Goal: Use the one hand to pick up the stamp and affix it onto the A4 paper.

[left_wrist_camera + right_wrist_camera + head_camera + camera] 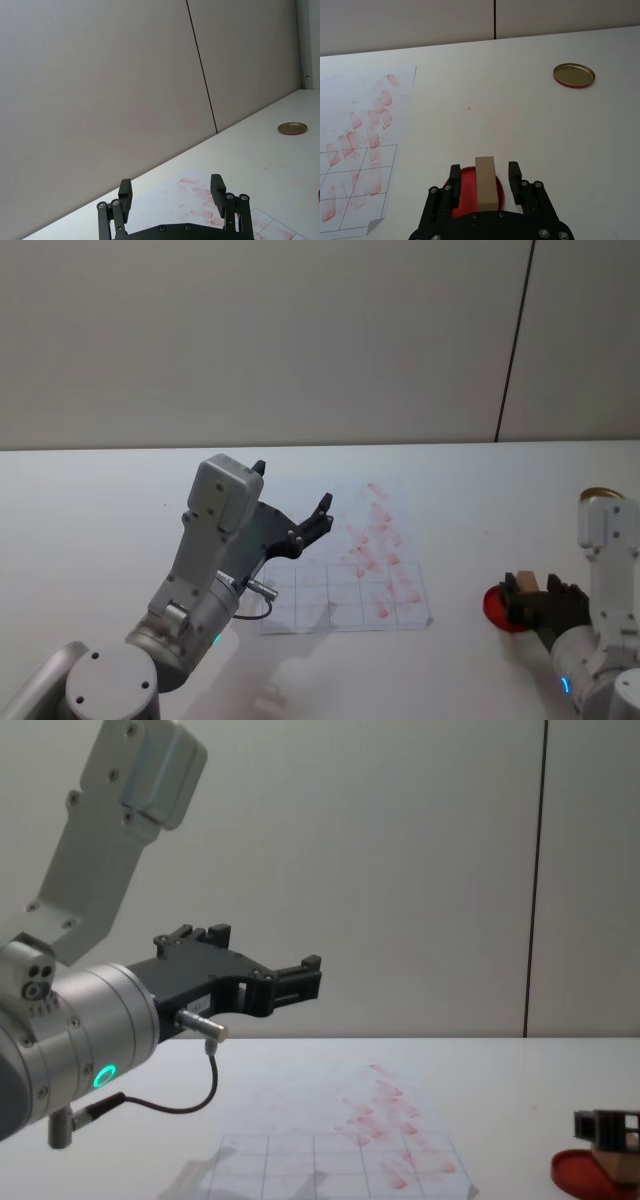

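"Right wrist view: what is made plain there that cannot be judged from the head?"

"The gaps. The stamp (486, 182) is seen standing upright between the fingers of the right gripper (484, 171), with a narrow gap on each side. The fingers are spread slightly wider than the stamp, and no contact is seen. From the head, stamp and fingers are merged into one dark cluster at the right front of the table (530, 130)."

"And where is the stamp placed?"

"Over the red ink pad (468, 192), well apart from the paper (365, 125), which is spread out to the left of it. Its lower end is hidden by the gripper body, so whether the pad is touched cannot be told. In the chest view the stamp is seen low at the right edge, overlapping the pad."

"Is anything added by the left wrist view?"

"The left gripper (171, 186) is shown with its fingers set wide apart and nothing held between them. Red marks on the paper are seen beyond it, and a gold lid (292, 128) is seen far off on the table. Its height is given by the chest view: it is held well above the paper, touching nothing."

"The paper itself?"

"A grid is drawn on its near part, red smudges are scattered over it, and one near corner is curled up."
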Action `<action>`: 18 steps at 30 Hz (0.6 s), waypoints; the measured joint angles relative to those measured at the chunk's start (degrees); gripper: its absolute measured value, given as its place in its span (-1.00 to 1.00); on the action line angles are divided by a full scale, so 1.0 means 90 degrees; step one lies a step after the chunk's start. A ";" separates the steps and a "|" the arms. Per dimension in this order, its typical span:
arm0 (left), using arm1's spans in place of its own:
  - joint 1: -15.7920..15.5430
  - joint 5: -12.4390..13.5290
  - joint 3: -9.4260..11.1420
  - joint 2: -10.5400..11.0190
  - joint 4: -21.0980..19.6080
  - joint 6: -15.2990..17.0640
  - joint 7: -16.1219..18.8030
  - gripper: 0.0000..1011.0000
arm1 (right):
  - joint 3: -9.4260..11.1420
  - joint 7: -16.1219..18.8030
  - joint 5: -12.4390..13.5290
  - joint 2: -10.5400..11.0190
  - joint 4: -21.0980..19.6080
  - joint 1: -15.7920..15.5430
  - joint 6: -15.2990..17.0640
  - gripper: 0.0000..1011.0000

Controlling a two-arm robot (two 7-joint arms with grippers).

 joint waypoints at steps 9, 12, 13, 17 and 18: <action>0.0000 0.0000 0.0000 0.0000 0.0000 0.0000 0.0000 0.96 | 0.0070 0.0092 0.0013 -0.0029 0.0125 0.0056 0.0067 -0.37; 0.0000 0.0000 0.0000 0.0000 0.0000 0.0000 0.0000 0.96 | 0.0084 0.0117 0.0013 -0.0037 0.0150 0.0067 0.0081 -0.54; 0.0000 0.0000 0.0000 0.0000 0.0000 0.0000 0.0000 0.96 | 0.0095 0.0130 0.0014 -0.0041 0.0163 0.0074 0.0090 -0.58; 0.0000 0.0000 0.0000 0.0000 0.0000 0.0000 0.0000 0.96 | 0.0115 0.0164 0.0009 -0.0052 0.0195 0.0086 0.0096 -0.57; 0.0000 0.0000 0.0000 0.0000 0.0000 0.0000 0.0000 0.96 | 0.0118 0.0171 0.0006 -0.0054 0.0200 0.0089 0.0098 -0.57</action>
